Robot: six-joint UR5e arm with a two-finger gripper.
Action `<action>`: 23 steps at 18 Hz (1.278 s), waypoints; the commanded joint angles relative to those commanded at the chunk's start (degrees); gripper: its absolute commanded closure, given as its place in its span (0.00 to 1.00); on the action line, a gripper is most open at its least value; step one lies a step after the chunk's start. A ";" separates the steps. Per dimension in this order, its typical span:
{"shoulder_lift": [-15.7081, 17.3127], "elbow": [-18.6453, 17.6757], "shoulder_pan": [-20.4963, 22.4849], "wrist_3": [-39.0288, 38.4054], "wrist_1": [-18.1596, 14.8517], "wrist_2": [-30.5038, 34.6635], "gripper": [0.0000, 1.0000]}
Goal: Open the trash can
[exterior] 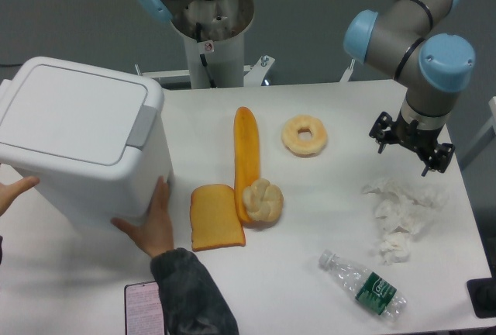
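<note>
We see the trash can (77, 137) at the tabletop's left edge, lid down, grey push-button strip (142, 126) facing right. The gripper (411, 145) hovers near the right edge, well apart; fingers look spread, holding nothing. It must cross leftward over the bread.

The UR5e arm (411, 29) consisted of grey cylindrical joint housings closed by light blue round end caps, with silver tubular links between them, and ended in a black gripper (411, 149) with 2 dark fingers on a black mounting flange. A second robot base (203, 9) at the rear showed the same grey-and-blue finish on a white pedestal bearing 1 small red-and-white sticker. The person's right hand (151, 226) emerged from a dark grey mottled sleeve (194, 296).
</note>
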 joint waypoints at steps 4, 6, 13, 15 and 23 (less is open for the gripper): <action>0.17 0.09 0.00 0.09 0.00 -0.96 0.00; 0.09 -0.09 0.09 -0.26 0.00 -3.68 0.00; 0.70 -0.35 -0.09 -6.23 -0.09 -4.13 0.00; 1.05 -0.35 0.00 -7.47 0.00 -4.13 0.00; 0.88 -0.09 0.09 -8.70 1.58 -5.54 0.00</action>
